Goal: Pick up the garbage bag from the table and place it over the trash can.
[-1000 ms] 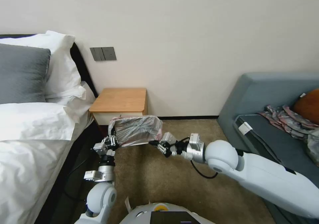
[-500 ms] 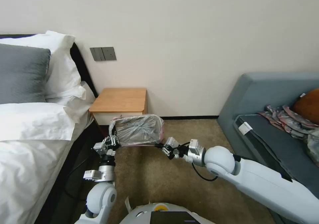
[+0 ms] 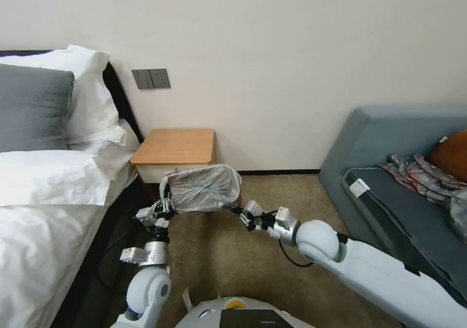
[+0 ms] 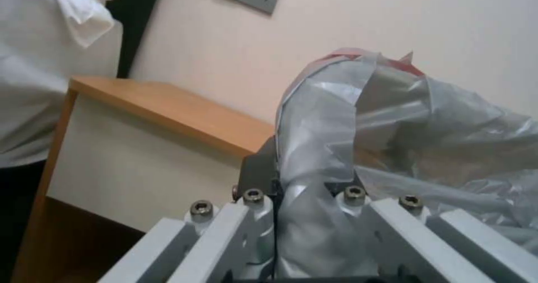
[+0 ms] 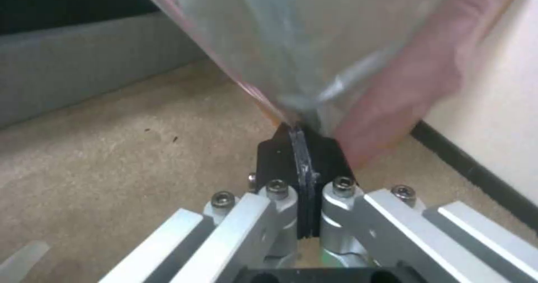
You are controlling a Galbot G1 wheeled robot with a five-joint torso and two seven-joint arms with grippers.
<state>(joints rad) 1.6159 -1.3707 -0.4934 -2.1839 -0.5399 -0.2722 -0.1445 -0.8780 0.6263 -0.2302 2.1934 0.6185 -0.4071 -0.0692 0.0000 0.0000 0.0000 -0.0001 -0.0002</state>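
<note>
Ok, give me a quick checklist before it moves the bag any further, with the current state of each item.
1. Left gripper shut on the garbage bag: ok.
2. Right gripper shut on the bag's other edge: ok, the right wrist view shows film pinched between the jaws.
3. Bag spread between both grippers: ok.
4. Bag off the table: ok, it hangs in front of it.
5. Trash can under the bag: cannot tell.
6. Bag film untorn: cannot tell.

Bedroom — bed [image 3: 44, 206], pillows [image 3: 34, 106] (sofa [image 3: 404, 172] too)
</note>
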